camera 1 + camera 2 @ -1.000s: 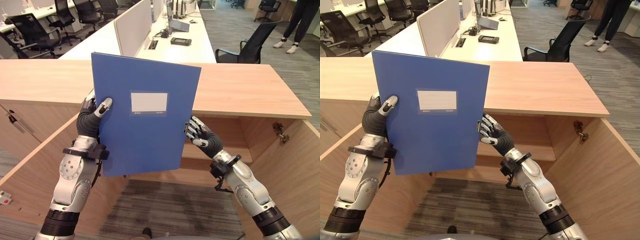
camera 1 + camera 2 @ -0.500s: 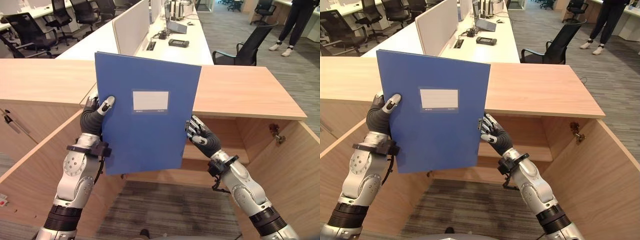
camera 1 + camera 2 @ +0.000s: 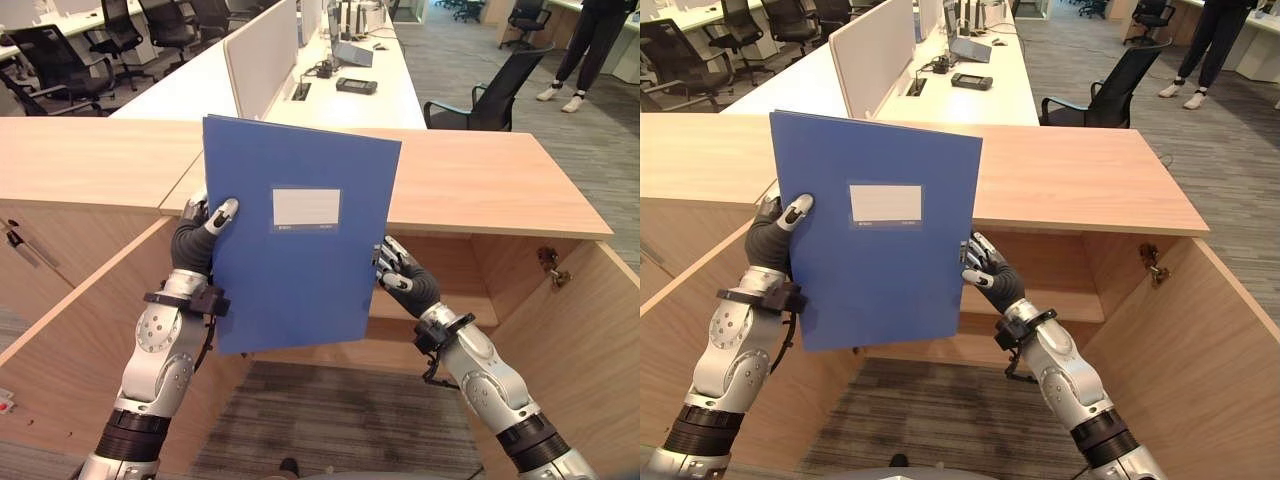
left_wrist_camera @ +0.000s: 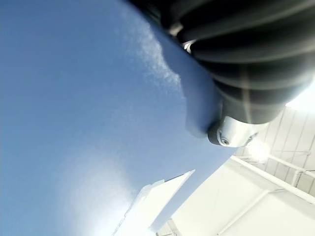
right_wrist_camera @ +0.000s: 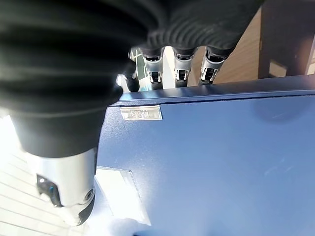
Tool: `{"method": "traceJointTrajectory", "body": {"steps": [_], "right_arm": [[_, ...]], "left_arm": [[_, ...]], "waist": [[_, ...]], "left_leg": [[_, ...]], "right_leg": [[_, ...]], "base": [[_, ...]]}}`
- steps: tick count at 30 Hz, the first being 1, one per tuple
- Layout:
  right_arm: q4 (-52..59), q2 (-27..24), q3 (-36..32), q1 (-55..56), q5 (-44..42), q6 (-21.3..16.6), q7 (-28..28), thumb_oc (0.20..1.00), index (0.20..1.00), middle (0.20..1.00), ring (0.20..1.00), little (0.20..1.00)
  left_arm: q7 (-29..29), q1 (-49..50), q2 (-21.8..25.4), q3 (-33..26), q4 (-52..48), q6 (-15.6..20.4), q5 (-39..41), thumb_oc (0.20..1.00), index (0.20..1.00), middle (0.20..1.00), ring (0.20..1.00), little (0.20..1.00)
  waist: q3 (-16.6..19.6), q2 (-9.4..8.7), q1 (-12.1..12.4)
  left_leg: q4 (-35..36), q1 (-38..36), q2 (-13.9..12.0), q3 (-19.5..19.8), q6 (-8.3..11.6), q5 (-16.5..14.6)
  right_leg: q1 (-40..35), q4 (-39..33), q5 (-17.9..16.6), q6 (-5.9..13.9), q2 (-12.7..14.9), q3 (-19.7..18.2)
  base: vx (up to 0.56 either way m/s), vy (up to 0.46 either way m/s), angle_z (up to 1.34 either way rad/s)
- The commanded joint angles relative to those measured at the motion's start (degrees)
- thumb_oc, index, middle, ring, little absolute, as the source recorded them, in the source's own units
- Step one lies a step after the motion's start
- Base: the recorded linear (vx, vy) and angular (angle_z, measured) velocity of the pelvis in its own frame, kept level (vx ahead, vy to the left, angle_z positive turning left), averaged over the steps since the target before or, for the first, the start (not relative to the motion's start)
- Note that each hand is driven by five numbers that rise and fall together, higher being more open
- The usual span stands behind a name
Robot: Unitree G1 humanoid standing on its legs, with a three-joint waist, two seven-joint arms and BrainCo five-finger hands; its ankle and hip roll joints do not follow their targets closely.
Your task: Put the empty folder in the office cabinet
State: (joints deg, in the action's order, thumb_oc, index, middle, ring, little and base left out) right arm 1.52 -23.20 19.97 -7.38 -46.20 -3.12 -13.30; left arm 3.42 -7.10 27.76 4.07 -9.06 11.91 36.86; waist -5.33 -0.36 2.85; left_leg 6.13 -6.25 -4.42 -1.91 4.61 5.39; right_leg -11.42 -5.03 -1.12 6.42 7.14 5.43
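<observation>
In the left eye view the carrying step is in hand: the blue folder (image 3: 298,230) is held upright in the air in front of the open cabinet (image 3: 470,270), its top edge level with the wooden top, not yet inside. The left hand (image 3: 200,235) pinches its edge at nine o'clock, thumb across the front; the right hand (image 3: 400,275) steadies the edge at four o'clock. Next, I judge, the folder must be lowered and pushed toward twelve o'clock onto the shelf (image 3: 455,308). The right eye view shows a flat, closed cover with a pale blank label (image 3: 885,203). In the left wrist view the thumb lies on smooth blue board. In the right wrist view the fingers (image 5: 179,66) are spread open at the folder's edge.
</observation>
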Motion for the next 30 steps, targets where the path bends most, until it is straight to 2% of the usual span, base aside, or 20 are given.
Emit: {"method": "traceJointTrajectory", "body": {"steps": [1, 12, 22, 30], "right_arm": [[3.4, 5.4, 6.1, -9.8, -0.5, -1.7, -3.0, 1.0, 1.0, 1.0, 1.0, 1.0], [-0.2, 4.6, 2.5, -4.6, 0.6, -1.1, -2.0, 1.0, 1.0, 1.0, 1.0, 1.0], [-3.7, 5.7, 2.7, -4.5, 1.9, -1.1, -1.0, 1.0, 1.0, 1.0, 1.0, 1.0], [-3.6, 6.5, 4.1, -4.9, -0.6, -0.2, -1.8, 1.0, 1.0, 1.0, 1.0, 1.0]], "left_arm": [[4.5, -8.6, -1.5, 8.1, -1.2, 1.0, -0.8, 0.2, 0.2, 0.2, 0.2, 0.2], [4.1, -7.3, -1.1, 5.4, -3.3, 1.4, -0.8, 0.2, 0.2, 0.2, 0.2, 0.2], [3.5, -7.7, -1.4, 5.2, -4.3, 1.5, -0.8, 0.2, 0.2, 0.2, 0.2, 0.2], [3.3, -8.4, -1.7, 5.6, -3.9, 1.4, -0.6, 0.2, 0.2, 0.2, 0.2, 0.2]], "waist": [[0.0, 0.11, -0.1], [0.0, 0.2, -0.1], [0.1, 0.22, 0.0], [0.1, 0.12, 0.2]], "left_leg": [[-1.1, -1.8, -5.4, -3.7, 3.4, -5.0], [-1.1, -1.9, -5.2, -3.4, 3.38, -5.2], [-1.1, -2.1, -5.2, -3.2, 3.32, -5.3], [-1.1, -2.1, -5.2, -3.1, 3.35, -5.2]], "right_leg": [[1.7, 0.0, 2.3, 2.76, 1.7, 1.0], [1.3, 0.0, 2.5, 2.69, 1.5, 1.4], [1.0, 0.1, 2.7, 2.6, 1.5, 1.6], [1.0, 0.2, 2.7, 2.56, 1.5, 1.6]], "base": [[0.0, 0.0, 0.0], [0.0, 0.0, 0.0], [0.0, 0.0, 0.0], [0.0, 0.0, 0.0]]}}
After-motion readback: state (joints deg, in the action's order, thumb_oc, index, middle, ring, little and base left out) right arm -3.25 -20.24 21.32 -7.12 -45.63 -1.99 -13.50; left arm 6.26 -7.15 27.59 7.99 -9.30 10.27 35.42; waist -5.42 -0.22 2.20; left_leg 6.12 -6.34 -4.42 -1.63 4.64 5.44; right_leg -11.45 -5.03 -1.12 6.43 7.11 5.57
